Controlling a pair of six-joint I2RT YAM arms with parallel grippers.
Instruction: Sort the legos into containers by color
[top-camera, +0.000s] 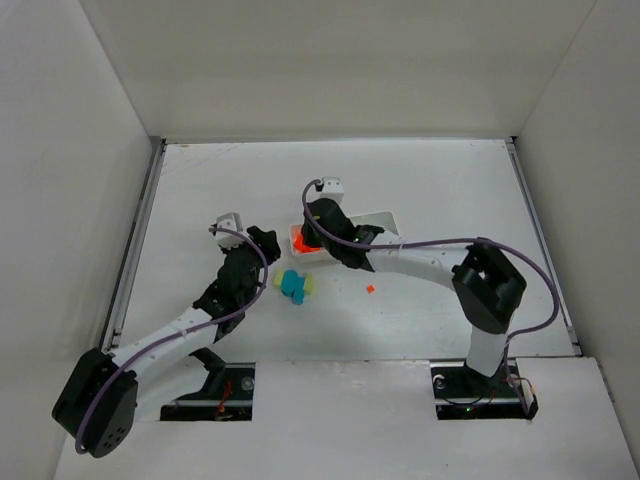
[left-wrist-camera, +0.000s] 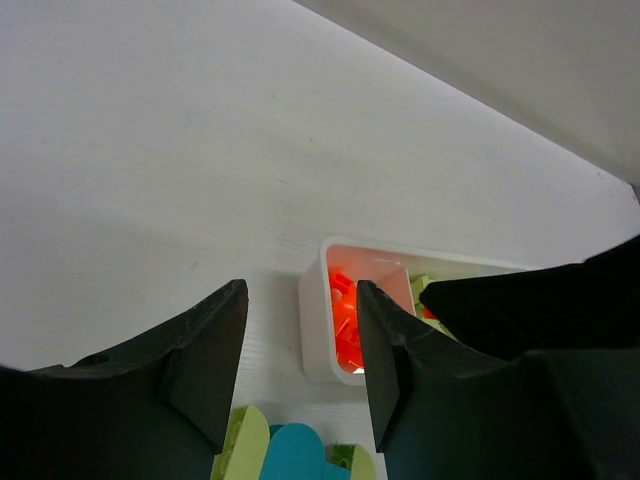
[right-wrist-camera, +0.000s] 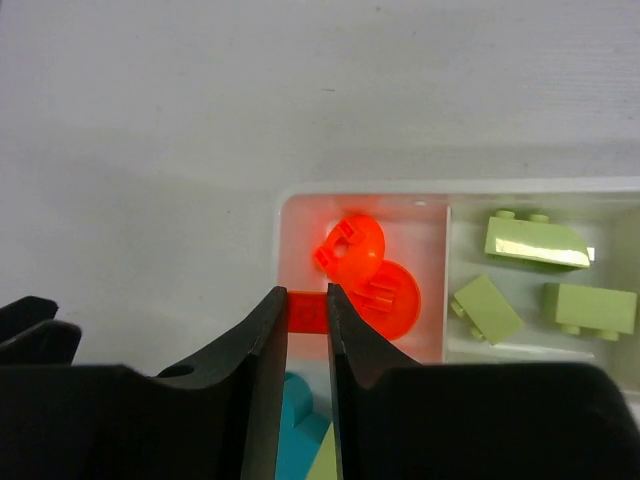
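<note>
My right gripper (right-wrist-camera: 308, 308) is shut on a small orange-red lego (right-wrist-camera: 307, 311) and holds it over the left end compartment of the white tray (right-wrist-camera: 362, 190). That compartment holds orange-red pieces (right-wrist-camera: 352, 252). The one beside it holds yellow-green bricks (right-wrist-camera: 536, 241). In the top view the right gripper (top-camera: 318, 238) covers most of the tray (top-camera: 385, 216). My left gripper (left-wrist-camera: 300, 345) is open and empty, just short of the tray's end (left-wrist-camera: 314, 330), above a cyan (left-wrist-camera: 292, 455) and yellow-green (left-wrist-camera: 241, 448) cluster, which also shows in the top view (top-camera: 293, 285).
One tiny orange-red lego (top-camera: 370, 289) lies loose on the table right of the cluster. White walls enclose the table on the left, back and right. The two arms are close together near the tray.
</note>
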